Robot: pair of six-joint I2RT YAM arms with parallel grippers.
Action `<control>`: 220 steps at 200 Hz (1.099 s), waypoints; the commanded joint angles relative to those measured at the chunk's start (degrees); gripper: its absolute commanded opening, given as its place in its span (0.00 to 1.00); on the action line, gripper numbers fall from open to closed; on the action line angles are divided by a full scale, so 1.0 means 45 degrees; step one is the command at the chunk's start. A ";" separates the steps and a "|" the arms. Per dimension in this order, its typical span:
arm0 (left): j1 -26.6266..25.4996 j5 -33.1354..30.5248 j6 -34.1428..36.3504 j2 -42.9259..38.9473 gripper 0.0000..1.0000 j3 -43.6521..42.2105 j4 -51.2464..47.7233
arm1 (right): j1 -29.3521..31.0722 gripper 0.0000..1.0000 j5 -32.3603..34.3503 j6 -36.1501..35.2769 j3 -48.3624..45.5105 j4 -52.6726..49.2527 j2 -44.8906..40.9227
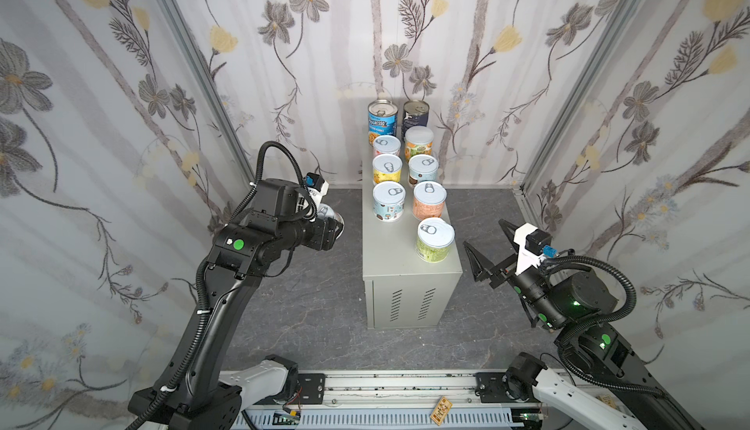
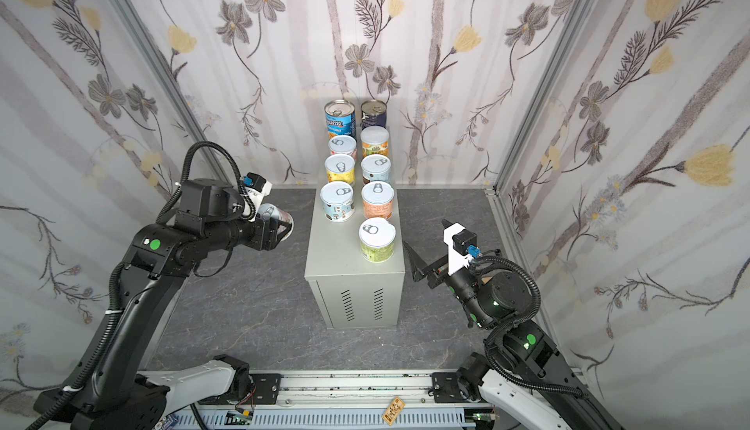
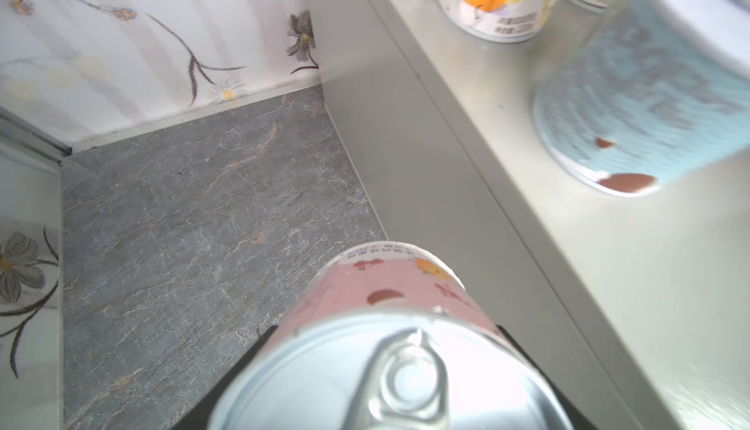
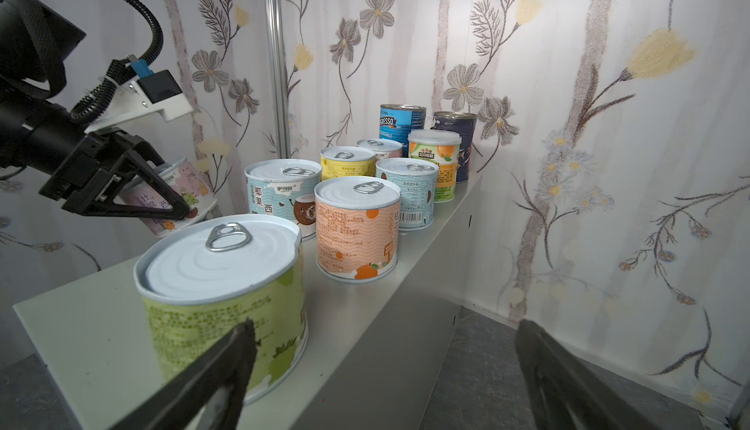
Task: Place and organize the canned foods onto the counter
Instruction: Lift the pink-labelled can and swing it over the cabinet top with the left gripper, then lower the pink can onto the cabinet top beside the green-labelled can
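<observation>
The counter (image 1: 389, 253) is a beige-grey cabinet in both top views, with several canned foods in two rows on its top. A blue Progresso can (image 1: 382, 121) and a dark navy can (image 1: 416, 117) stand at the back; a green-labelled can (image 1: 434, 239) is nearest the front. My left gripper (image 1: 335, 225) hangs left of the counter, shut on a pink-labelled can (image 3: 389, 294) with a pull-tab lid, tilted, off the floor. The right wrist view shows that same pink can (image 4: 190, 180). My right gripper (image 1: 483, 232) is open and empty just right of the green can (image 4: 227, 286).
Dark grey marbled floor (image 1: 316, 286) surrounds the counter. Floral walls close in the back and both sides. A metal rail (image 1: 385, 391) carrying both arm bases runs along the front, with a small wooden piece (image 1: 441, 407) lying on it.
</observation>
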 commanded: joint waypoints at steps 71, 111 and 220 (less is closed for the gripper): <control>-0.1565 0.1718 0.2156 0.2330 0.00 0.4712 -0.3380 | 0.0003 1.00 -0.0438 -0.1281 -0.0179 -0.0528 0.0309; -0.2226 0.1830 0.2543 0.3076 0.00 0.6243 -0.3435 | 0.0004 1.00 -0.1345 -0.1370 -0.0052 -0.1080 0.0241; -0.4067 0.1707 0.3924 0.4182 0.00 0.7647 -0.4477 | 0.0001 1.00 -0.1725 -0.1414 0.0489 -0.2165 0.0476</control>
